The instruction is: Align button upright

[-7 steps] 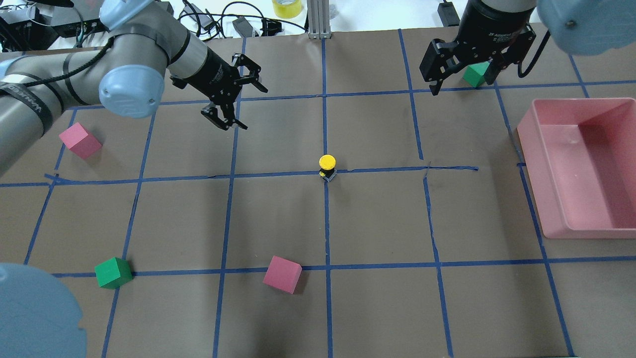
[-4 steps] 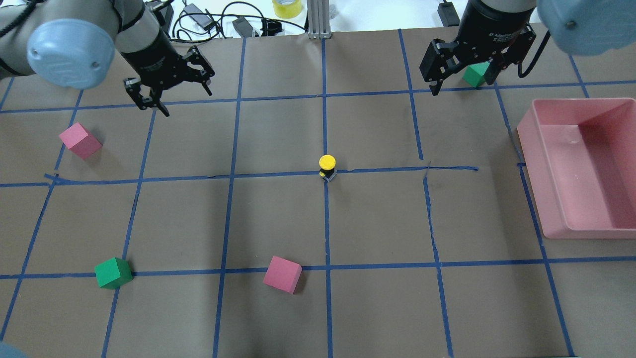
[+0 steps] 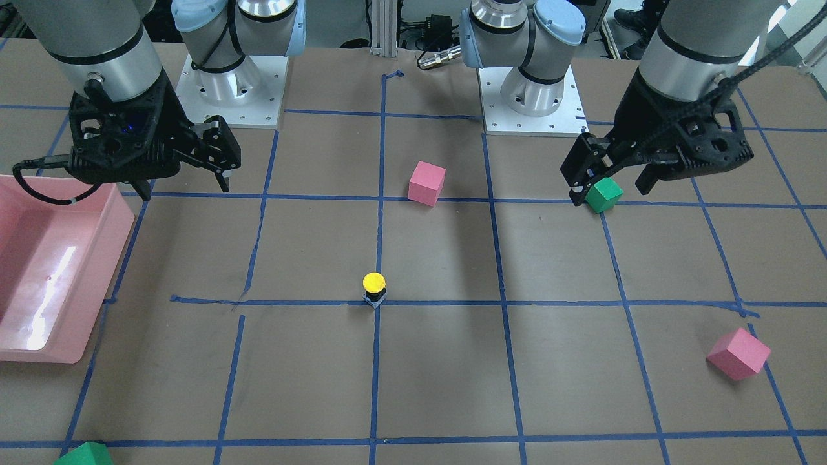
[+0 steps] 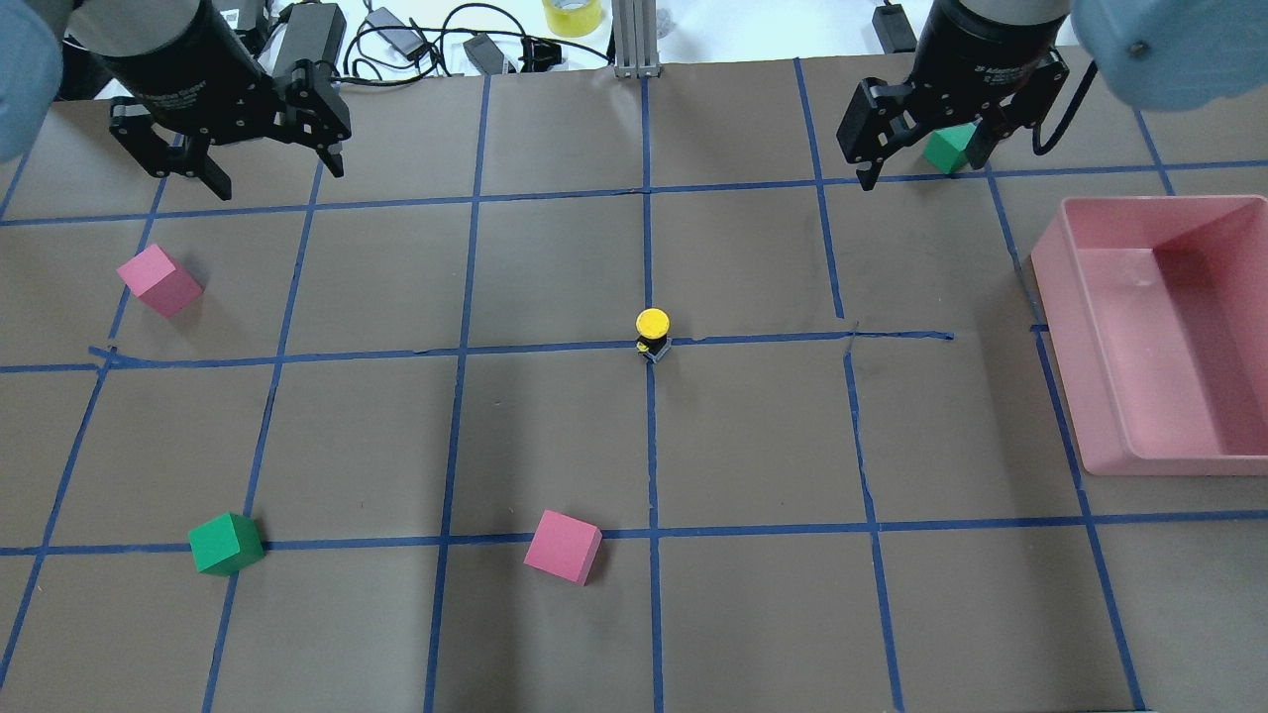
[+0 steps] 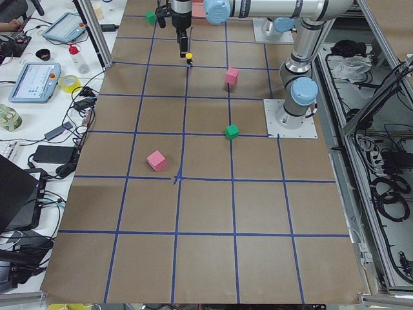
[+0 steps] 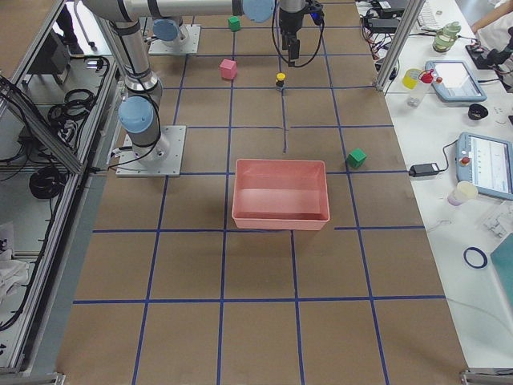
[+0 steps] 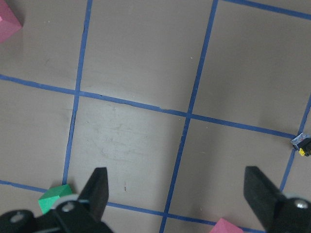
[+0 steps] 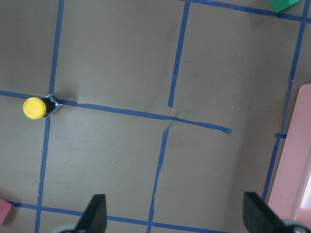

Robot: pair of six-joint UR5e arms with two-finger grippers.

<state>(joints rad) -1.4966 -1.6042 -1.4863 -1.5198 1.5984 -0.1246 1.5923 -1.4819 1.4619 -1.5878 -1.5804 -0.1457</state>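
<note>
The button (image 4: 652, 332) stands upright on a blue tape crossing at the table's middle, yellow cap on top; it also shows in the front view (image 3: 374, 287) and the right wrist view (image 8: 39, 107). Its base and a bit of yellow show at the edge of the left wrist view (image 7: 301, 143). My left gripper (image 4: 277, 173) is open and empty, raised over the far left of the table, well away from the button; its fingers (image 7: 99, 189) stand wide apart. My right gripper (image 4: 921, 163) is open and empty, raised at the far right, its fingers (image 8: 97, 208) apart.
A pink tray (image 4: 1090, 327) sits at the right edge. Pink cubes (image 4: 158, 280) (image 4: 563, 547) and green cubes (image 4: 226, 543) (image 4: 946, 149) lie scattered around the table. Cables and a tape roll (image 4: 572, 14) lie beyond the far edge.
My left arm has swung away from the middle toward the far left and turned its gripper, which stays open. The button and my right arm have not moved.
</note>
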